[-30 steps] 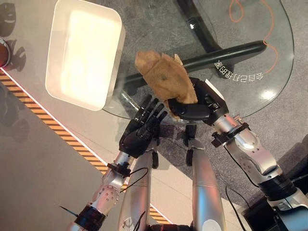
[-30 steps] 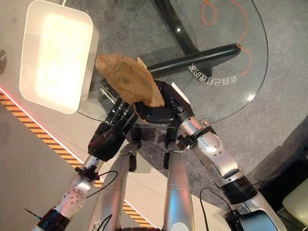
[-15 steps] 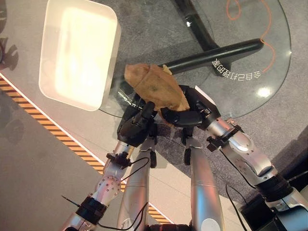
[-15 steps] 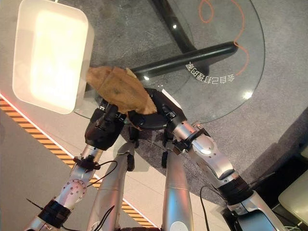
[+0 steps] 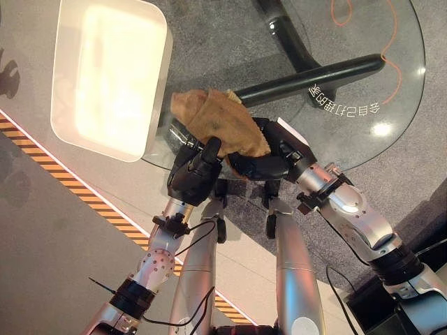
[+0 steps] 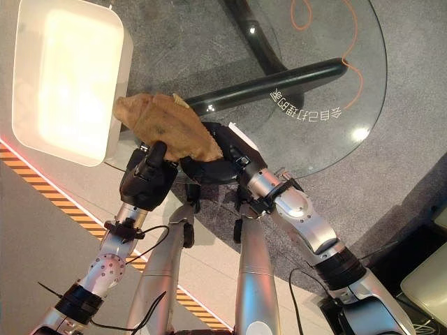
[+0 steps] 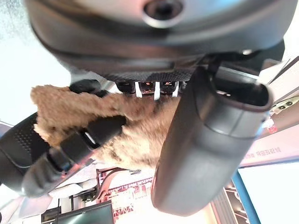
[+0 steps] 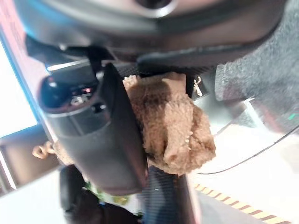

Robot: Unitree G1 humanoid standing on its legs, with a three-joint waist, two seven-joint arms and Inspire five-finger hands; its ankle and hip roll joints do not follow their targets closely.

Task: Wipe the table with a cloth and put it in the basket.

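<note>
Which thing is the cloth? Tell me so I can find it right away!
Find the round glass table and go to its near edge, beside the white basket. There the right hand grips a crumpled lump: that is the cloth. It is the one soft, fuzzy tan thing among hard glass, white plastic and dark hands.

Left hand (image 5: 192, 173) and right hand (image 5: 269, 155) meet, right fingers curled.
</note>
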